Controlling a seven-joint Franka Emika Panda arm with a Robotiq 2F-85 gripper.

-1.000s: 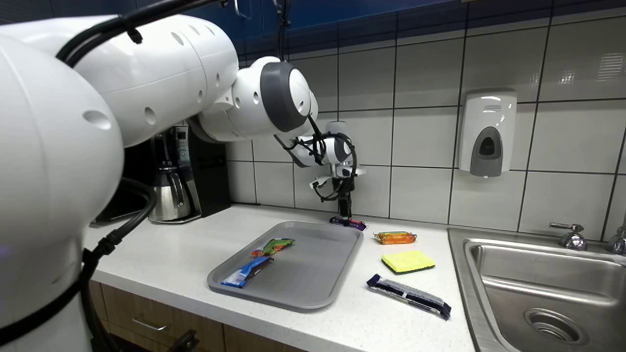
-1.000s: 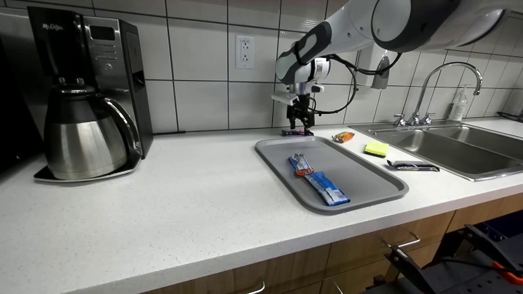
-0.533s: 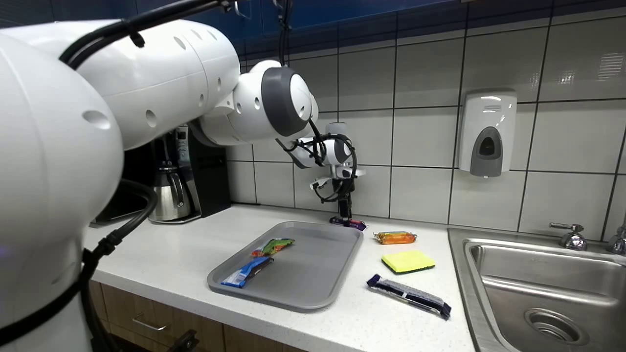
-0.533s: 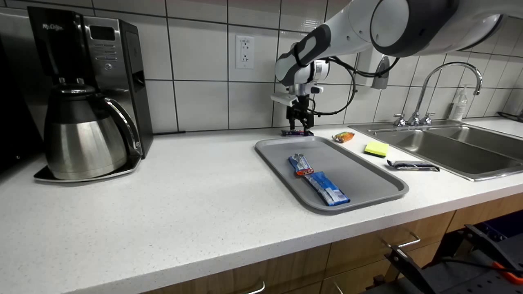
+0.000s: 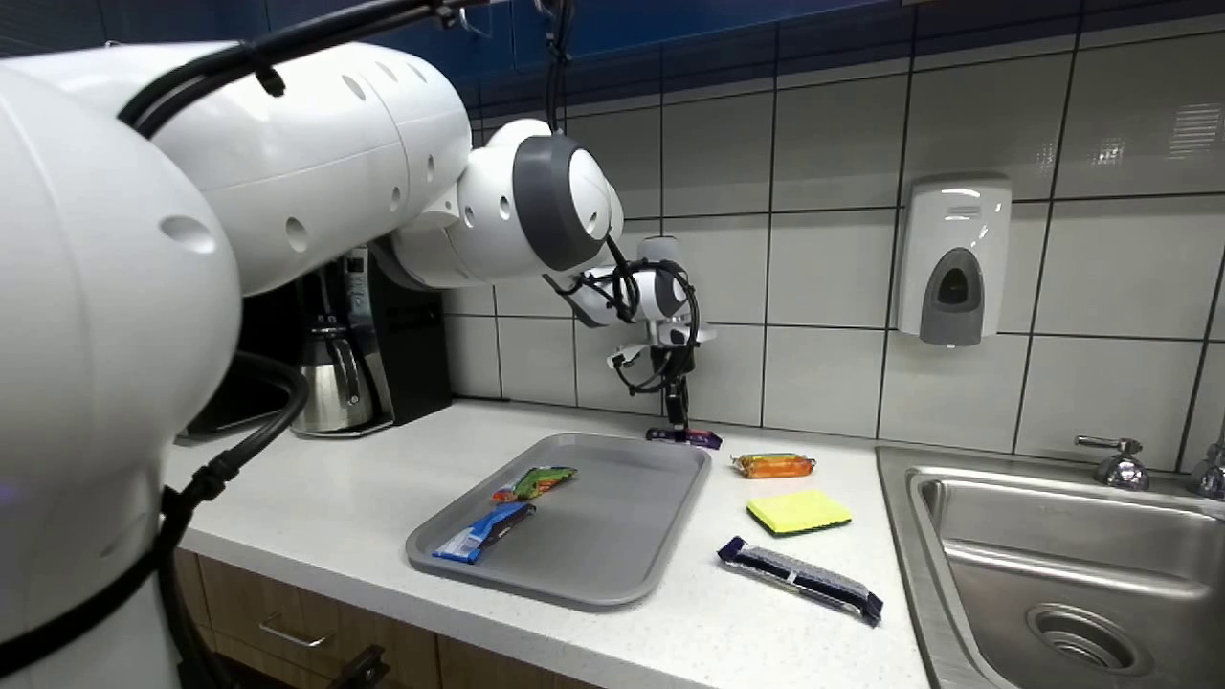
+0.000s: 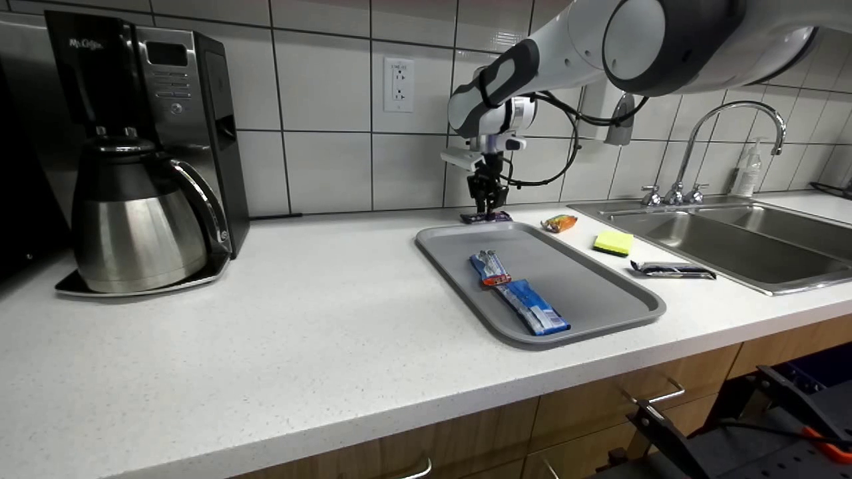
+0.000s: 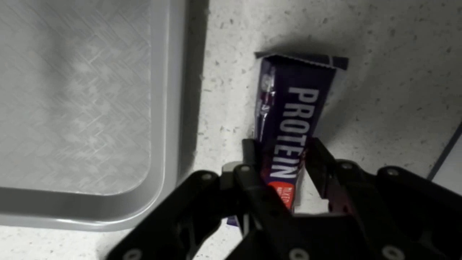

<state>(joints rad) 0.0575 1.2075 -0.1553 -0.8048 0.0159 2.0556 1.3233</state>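
Note:
A dark purple bar (image 7: 299, 108) with the white word PROTEIN lies on the white counter. In the wrist view my gripper (image 7: 283, 151) straddles it, with a black finger against each long side, and the jaws are closing on it. The bar's near end is mostly hidden by the gripper's body. In both exterior views the gripper (image 5: 679, 429) points straight down close to the wall, low over the counter, and the bar (image 5: 706, 439) sticks out on both sides of it. Beside it lies a grey tray (image 7: 158, 108).
On the tray are a green and red packet (image 5: 541, 480) and a blue packet (image 5: 478, 536). An orange packet (image 5: 773, 466), a yellow sponge (image 5: 799, 512) and a dark bar (image 5: 802, 579) lie between tray and sink (image 5: 904, 536). A coffee maker (image 6: 223, 146) stands away from the gripper.
The jaws are coming together from wide apart onto the purple bar, which has shifted and turned slightly. The arm has sunk a little at the elbow; the gripper stays in nearly the same place.

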